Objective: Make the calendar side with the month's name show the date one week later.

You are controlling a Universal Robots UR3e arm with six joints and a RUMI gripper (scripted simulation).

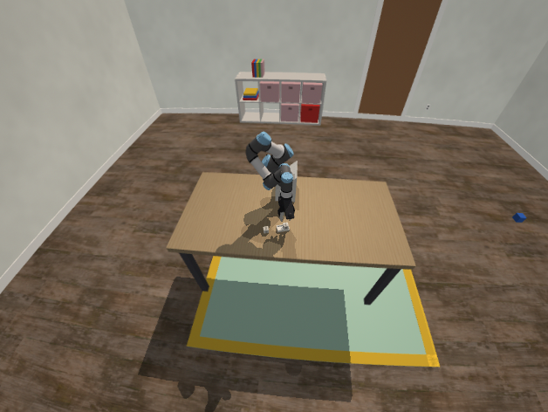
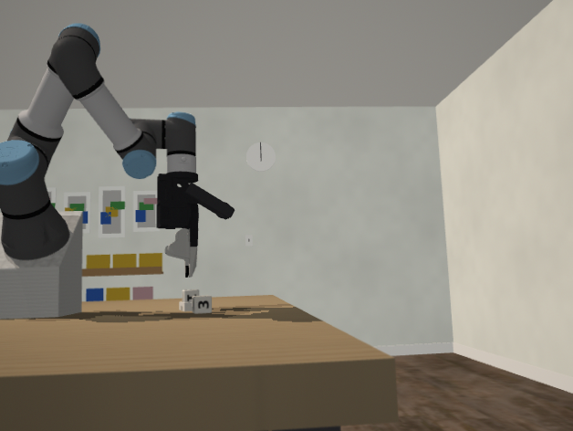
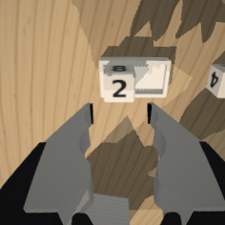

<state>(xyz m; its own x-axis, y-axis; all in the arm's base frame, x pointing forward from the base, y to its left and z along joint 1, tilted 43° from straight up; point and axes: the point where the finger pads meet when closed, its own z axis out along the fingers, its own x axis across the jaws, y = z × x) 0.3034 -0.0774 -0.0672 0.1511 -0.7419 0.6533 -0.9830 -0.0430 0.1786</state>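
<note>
The claw, parted and holding nothing, is hovering above the tray, seemingly lining up on the cube seated inside.

Home-like room, sparsely furnished. Dark wood-plank floor, pale walls, white skirting, brown door. White cube shelf holding pink and red storage bins, stacked books. Green rug with yellow border under wooden table. Round wall clock, framed colour-block pictures.
</note>
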